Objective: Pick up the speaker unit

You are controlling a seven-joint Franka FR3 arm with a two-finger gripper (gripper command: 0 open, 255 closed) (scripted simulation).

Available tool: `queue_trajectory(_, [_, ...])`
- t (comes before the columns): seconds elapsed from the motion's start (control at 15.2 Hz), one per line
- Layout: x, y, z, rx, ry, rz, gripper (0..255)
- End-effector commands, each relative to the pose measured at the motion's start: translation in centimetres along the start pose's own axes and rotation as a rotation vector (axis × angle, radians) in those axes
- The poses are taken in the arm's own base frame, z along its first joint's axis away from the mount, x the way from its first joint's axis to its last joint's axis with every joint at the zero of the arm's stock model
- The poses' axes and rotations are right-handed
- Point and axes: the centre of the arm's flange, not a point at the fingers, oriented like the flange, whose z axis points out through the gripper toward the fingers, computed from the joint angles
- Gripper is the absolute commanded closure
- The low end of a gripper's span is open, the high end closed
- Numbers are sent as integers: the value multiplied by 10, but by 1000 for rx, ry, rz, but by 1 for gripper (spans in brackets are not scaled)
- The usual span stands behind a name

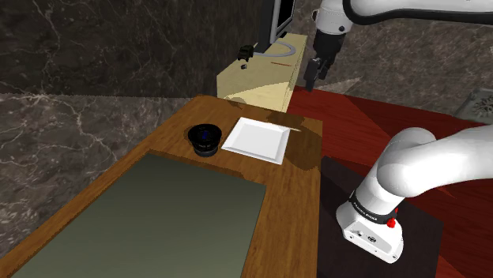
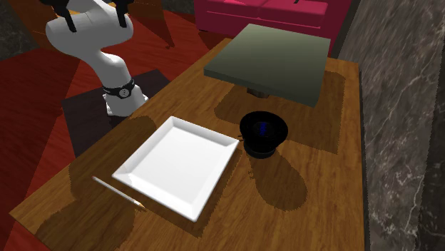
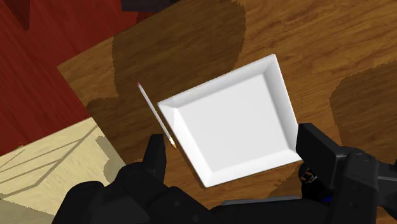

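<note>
Looks like the approach step, nothing grabbed yet. The hand (image 1: pixel 314 76) hangs high, fingers spread wide and empty, over the white plate (image 1: pixel 257 139). The black speaker unit (image 1: pixel 205 140) sits on the wooden surface (image 1: pixel 294 207) just beside that plate. Next move, I'd guess: shift across above the speaker, then drop down.

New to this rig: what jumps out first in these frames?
A white square plate sits on the wooden table, with the black speaker unit close beside it, not touching. A thin pencil lies by the plate's opposite edge, and the black gripper hangs open high above that end of the table.
</note>
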Motion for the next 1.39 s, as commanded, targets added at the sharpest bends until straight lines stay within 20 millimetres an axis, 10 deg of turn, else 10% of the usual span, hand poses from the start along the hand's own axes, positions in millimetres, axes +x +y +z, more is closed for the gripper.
queue_trajectory(0.0, [0, 0, 0, 0, 0, 0, 0])
queue_trajectory(1.32, [216, -61, 132, 359, -65, -102, 0])
